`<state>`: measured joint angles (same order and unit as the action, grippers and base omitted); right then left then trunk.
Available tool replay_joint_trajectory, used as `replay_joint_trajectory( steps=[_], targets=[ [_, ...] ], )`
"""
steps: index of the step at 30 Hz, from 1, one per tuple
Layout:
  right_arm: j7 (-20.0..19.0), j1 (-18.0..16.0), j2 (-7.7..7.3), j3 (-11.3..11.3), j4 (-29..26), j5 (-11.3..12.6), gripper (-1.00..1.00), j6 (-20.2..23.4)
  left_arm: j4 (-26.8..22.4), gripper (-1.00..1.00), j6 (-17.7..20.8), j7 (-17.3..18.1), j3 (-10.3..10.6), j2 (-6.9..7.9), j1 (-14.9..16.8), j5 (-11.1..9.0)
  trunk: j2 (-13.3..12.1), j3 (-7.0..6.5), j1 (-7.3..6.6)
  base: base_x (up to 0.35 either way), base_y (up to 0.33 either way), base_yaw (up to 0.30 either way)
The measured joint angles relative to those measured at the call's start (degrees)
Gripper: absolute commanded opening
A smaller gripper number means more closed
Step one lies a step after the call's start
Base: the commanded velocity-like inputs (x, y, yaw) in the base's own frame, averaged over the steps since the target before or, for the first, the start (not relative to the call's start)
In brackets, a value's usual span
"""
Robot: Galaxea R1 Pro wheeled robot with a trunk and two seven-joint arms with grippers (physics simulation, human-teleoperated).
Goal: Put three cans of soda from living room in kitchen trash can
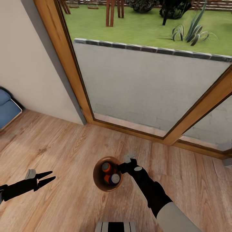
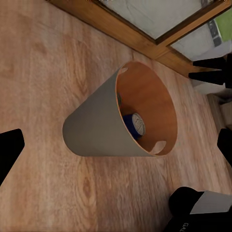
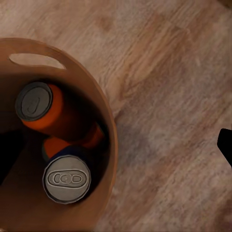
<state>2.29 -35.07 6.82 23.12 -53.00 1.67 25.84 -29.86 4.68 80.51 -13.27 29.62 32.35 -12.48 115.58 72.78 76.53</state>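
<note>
Matt grey bin (image 2: 94, 130) with glossy brown inside, silvery metal-topped cans (image 3: 65, 178), grained wood plank floor (image 1: 64, 145)

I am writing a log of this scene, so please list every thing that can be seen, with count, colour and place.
bin: one, pale grey outside, brown inside, on the floor in front of the robot
orange cans: two, inside the bin, one partly under the others
blue can: one, silvery top, inside the bin
wood floor: light planks, under everything
glass door: wood frame, ahead, garden with plants behind it
blue seat: one, at the left edge by the wall
left tool: black, open, above the floor left of the bin
right tool: black, at the bin's rim; its grip is unclear
</note>
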Motion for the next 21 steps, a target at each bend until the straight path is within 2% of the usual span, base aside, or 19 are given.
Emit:
replay_joint_trajectory(
  steps=[12,21],
  targets=[
    [0.0,0.0,-0.01,0.0,0.0,0.0,1.0,0.0,-0.02,1.0,0.05,0.0,0.0,0.0,0.0,0.0,-4.81,-2.22,-2.64,0.0,0.0,0.0],
    [0.0,0.0,-0.02,0.0,0.0,0.0,1.0,0.0,-0.02,1.0,0.06,0.0,0.0,0.0,0.0,0.0,-8.42,-4.58,-4.61,0.0,0.0,0.0]
  ],
)
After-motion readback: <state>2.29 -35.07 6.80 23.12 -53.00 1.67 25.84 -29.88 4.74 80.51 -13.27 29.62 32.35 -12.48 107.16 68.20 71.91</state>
